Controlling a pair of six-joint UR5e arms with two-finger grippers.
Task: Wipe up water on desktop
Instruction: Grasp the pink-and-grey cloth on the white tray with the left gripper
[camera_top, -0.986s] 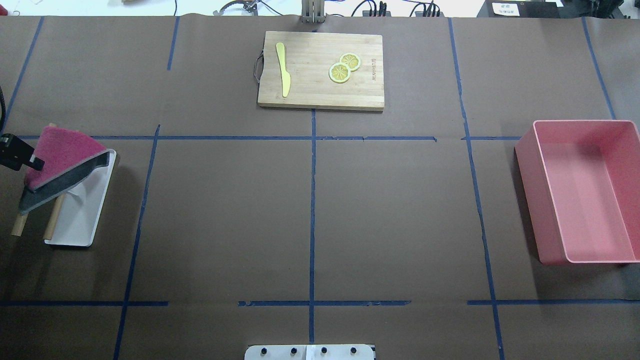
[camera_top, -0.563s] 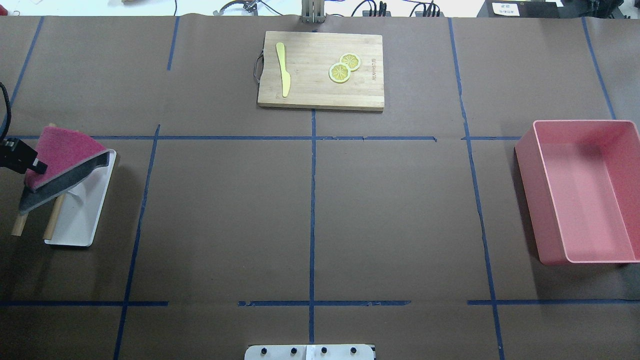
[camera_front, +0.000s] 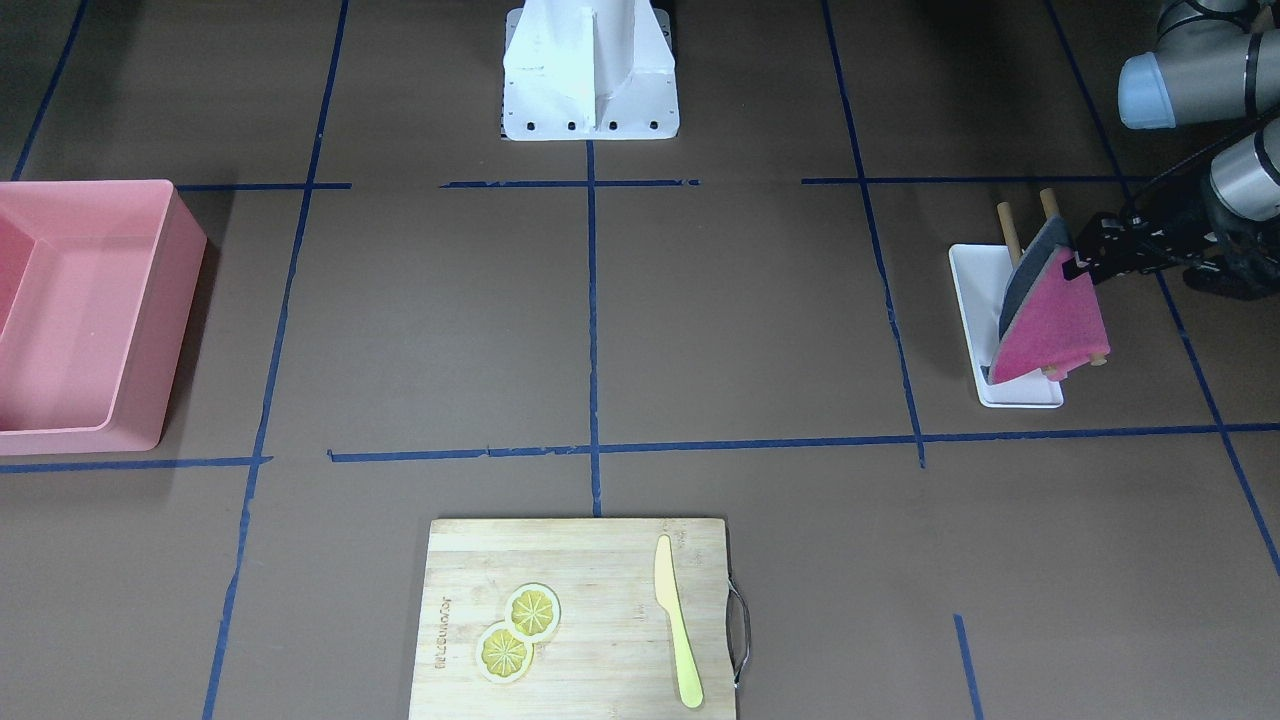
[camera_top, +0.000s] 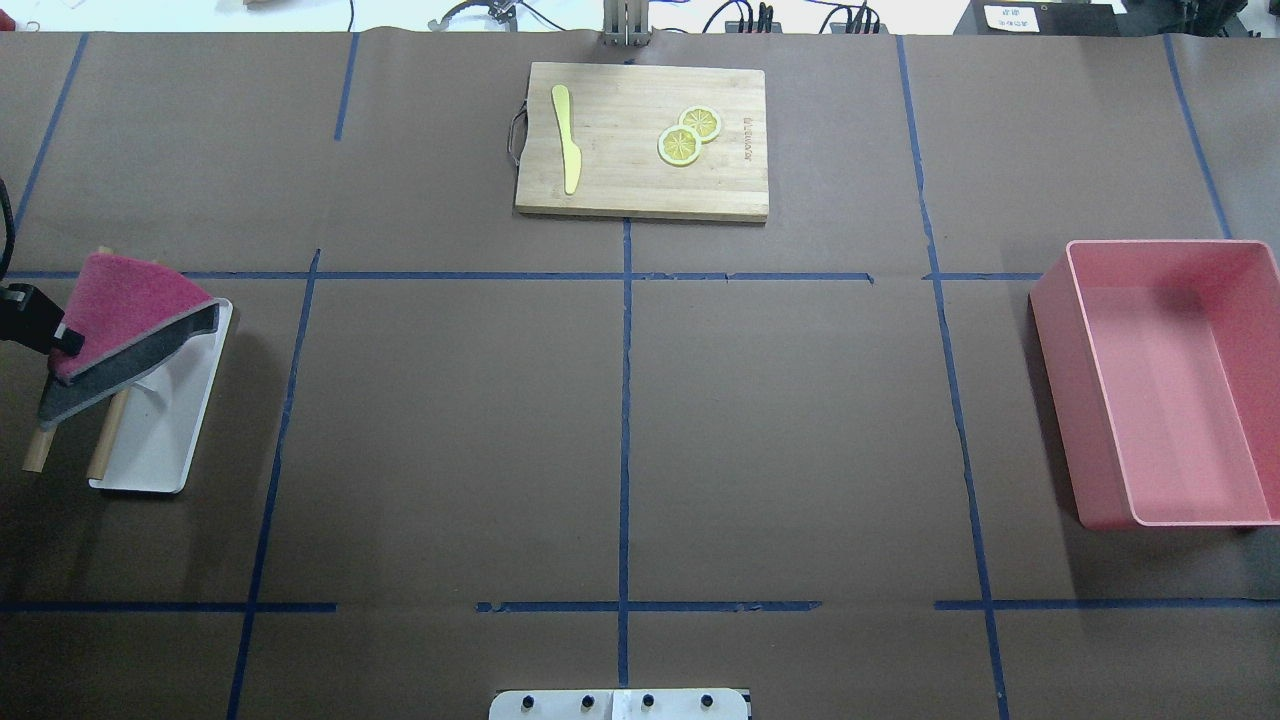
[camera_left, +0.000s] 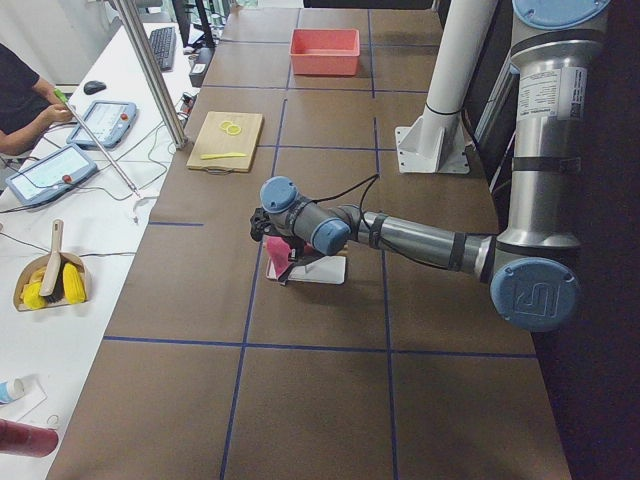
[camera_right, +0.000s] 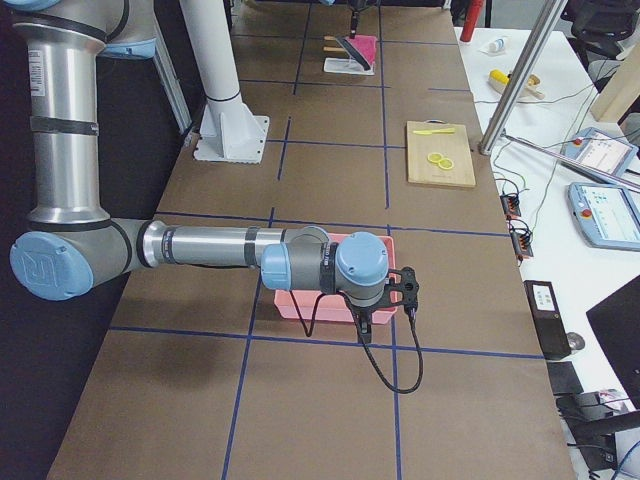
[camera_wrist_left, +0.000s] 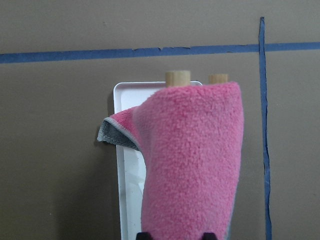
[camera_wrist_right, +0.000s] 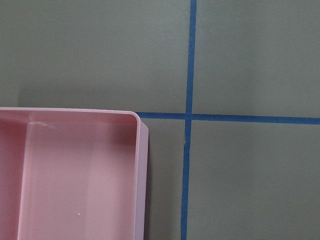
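The dark-brown desktop (camera_top: 450, 430) with blue tape lines shows no water that I can make out. A pink cloth (camera_top: 125, 305) with a grey underside hangs over two slanted wooden dowels on a small white tray (camera_top: 160, 450) at the table's left end. My left gripper (camera_top: 62, 338) is at the cloth's outer edge. In the left wrist view the cloth (camera_wrist_left: 192, 160) fills the middle and two dark fingertips (camera_wrist_left: 142, 235) stand apart, one on each side of its near end. My right gripper (camera_right: 385, 300) hovers by the pink bin; I cannot tell its state.
A pink bin (camera_top: 1060, 400) stands at the right end; its corner shows in the right wrist view (camera_wrist_right: 142, 175). A bamboo cutting board (camera_top: 620, 190) at the far middle carries a yellow knife (camera_top: 567, 140) and two lemon slices (camera_top: 680, 145).
My left gripper has stayed at the cloth's outer edge. The cloth, tray and everything else have stayed put.
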